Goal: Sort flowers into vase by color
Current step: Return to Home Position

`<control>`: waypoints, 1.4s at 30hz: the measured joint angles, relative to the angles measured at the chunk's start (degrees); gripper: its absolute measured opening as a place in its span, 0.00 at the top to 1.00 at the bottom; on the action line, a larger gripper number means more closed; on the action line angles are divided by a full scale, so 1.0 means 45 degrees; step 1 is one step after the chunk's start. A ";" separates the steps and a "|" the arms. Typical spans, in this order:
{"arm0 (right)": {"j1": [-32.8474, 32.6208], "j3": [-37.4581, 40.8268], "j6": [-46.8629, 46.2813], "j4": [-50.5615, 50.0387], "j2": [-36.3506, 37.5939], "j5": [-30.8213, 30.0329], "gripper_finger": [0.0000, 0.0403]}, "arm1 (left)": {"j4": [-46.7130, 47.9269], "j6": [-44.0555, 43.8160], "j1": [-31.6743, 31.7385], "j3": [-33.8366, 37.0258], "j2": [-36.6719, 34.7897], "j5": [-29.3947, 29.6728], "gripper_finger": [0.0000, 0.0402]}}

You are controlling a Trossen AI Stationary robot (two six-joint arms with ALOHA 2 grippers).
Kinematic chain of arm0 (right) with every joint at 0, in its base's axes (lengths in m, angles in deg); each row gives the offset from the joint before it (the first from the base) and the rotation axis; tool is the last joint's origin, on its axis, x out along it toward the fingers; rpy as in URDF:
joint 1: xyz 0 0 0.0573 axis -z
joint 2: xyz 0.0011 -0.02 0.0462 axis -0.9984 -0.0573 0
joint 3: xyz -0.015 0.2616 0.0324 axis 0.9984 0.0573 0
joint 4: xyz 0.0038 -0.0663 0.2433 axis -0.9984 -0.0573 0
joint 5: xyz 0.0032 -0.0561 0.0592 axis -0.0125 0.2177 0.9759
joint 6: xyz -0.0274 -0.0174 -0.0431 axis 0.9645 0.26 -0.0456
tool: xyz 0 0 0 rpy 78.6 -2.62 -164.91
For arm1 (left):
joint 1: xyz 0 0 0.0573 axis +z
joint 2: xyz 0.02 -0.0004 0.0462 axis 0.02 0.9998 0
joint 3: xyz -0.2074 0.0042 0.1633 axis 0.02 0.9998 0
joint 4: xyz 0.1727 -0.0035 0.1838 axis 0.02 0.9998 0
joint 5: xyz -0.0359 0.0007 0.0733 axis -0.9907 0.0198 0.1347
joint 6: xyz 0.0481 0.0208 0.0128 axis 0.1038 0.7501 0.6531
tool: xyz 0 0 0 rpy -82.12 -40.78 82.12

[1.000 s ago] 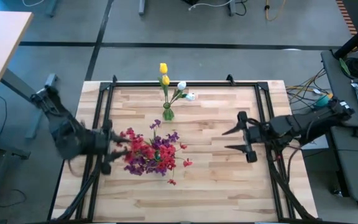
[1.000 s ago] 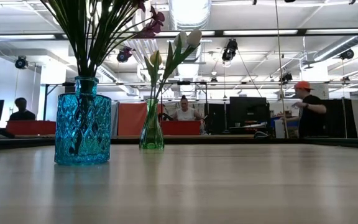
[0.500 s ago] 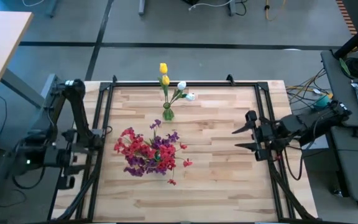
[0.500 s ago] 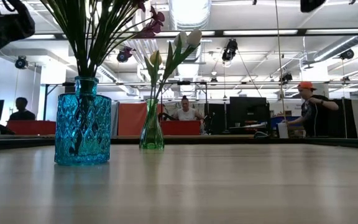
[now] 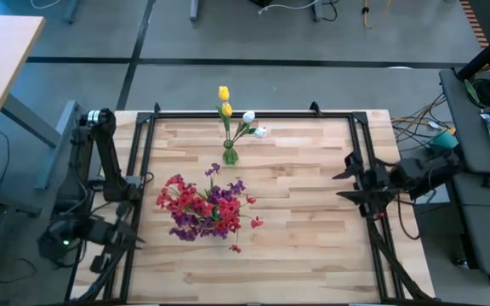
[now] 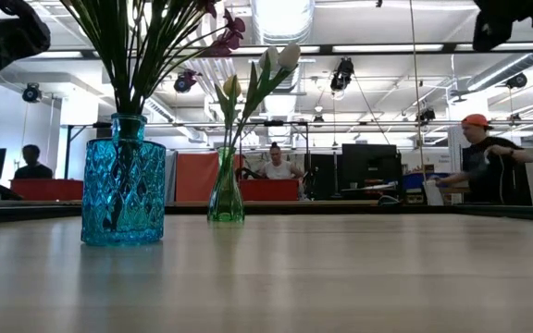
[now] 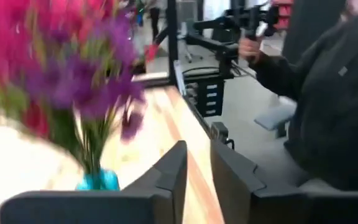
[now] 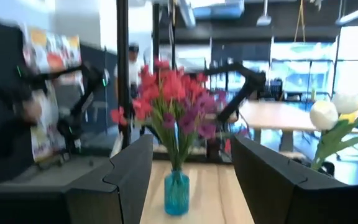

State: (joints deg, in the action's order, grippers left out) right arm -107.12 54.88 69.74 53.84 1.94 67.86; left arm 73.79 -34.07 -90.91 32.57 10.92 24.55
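A blue glass vase [image 6: 123,180] stands on the table left of centre and holds the red and purple flowers [image 5: 204,208], also in the left wrist view [image 7: 73,68] and the right wrist view [image 8: 173,99]. A slim green vase [image 6: 226,190] near the far edge holds the yellow and white buds [image 5: 235,117]. My left gripper [image 5: 122,236] hangs over the table's left edge and is open by a narrow gap [image 7: 197,180]. My right gripper [image 5: 351,183] is half open at the right edge [image 8: 191,180], facing the blue vase [image 8: 176,193].
A black frame [image 5: 253,112] runs round the wooden tabletop [image 5: 304,246]. The table's right and near parts are bare wood. Beyond the table are people: one in an orange cap [image 6: 489,162], one seated [image 6: 273,166], and one in dark clothes close by [image 7: 328,93].
My left gripper has pulled back from the red and purple bunch, to the table's left edge and toward the near side, with the arm folding up. My right gripper has drawn back toward the table's right edge. Both vases and their flowers have stayed in place.
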 joint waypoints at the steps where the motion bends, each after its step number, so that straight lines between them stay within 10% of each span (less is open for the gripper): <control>1: 0.0000 0.0146 -0.0113 0.0011 0.0353 0.0002 0.48 | 0.0015 -0.0863 0.0019 0.0344 -0.0017 0.0015 0.88; 11: 0.0010 0.1310 0.0282 0.1744 0.0845 0.0279 0.48 | 0.0095 -0.3480 0.2191 0.3157 -0.1257 0.0532 1.00; 31: 0.0556 0.2773 0.1933 0.5337 0.0515 -0.0370 0.68 | 0.0896 0.0850 0.6978 0.4602 -0.6811 0.0577 1.00; 42: 0.2493 0.2773 0.1594 0.5295 -0.0008 -0.1120 0.87 | 0.0921 0.0987 1.0413 0.4602 -0.7369 0.1327 1.00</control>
State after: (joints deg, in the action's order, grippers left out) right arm -95.90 67.35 76.92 77.67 1.91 62.82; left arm 77.94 -29.63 -44.05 53.28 -22.24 30.53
